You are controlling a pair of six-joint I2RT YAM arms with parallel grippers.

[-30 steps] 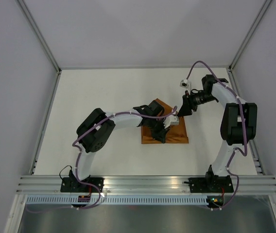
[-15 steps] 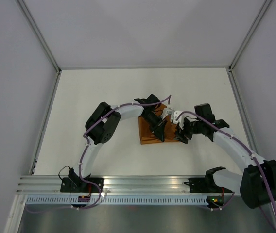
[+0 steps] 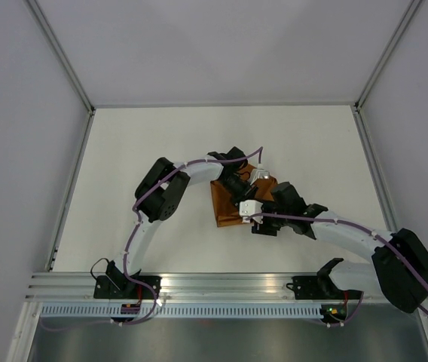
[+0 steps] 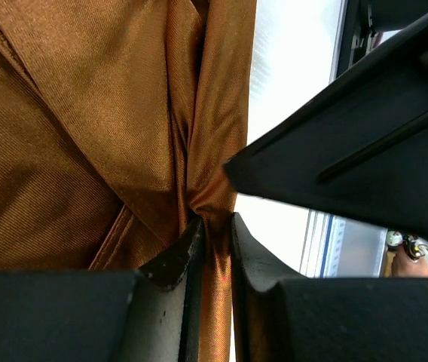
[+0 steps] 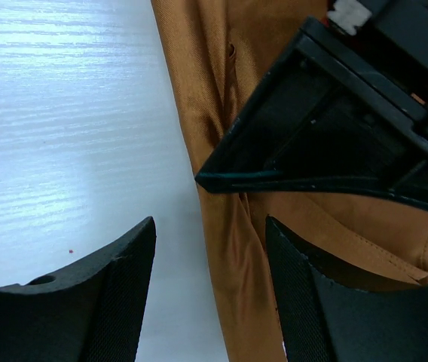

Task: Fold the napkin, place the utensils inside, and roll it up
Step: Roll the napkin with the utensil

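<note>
The rust-brown napkin [image 3: 221, 209] lies bunched and folded in the middle of the table. My left gripper [image 3: 238, 190] is over it, shut on a pinched ridge of the cloth [image 4: 212, 223]. My right gripper [image 3: 254, 221] is open at the napkin's near right edge. In the right wrist view its fingers [image 5: 123, 279] straddle a narrow rolled edge of the napkin [image 5: 238, 249] without touching it. The left gripper's black body [image 5: 334, 151] sits just beyond. The right gripper's body [image 4: 350, 143] also shows in the left wrist view. No utensils are in sight.
White table top [image 3: 139, 151] surrounds the napkin, with grey walls at the back and sides. The aluminium rail [image 3: 221, 285] with both arm bases runs along the near edge. The two arms are close together over the cloth.
My right arm swung from the back right down to the napkin's near right edge. The napkin lies about where it was. My left gripper stayed on the cloth.
</note>
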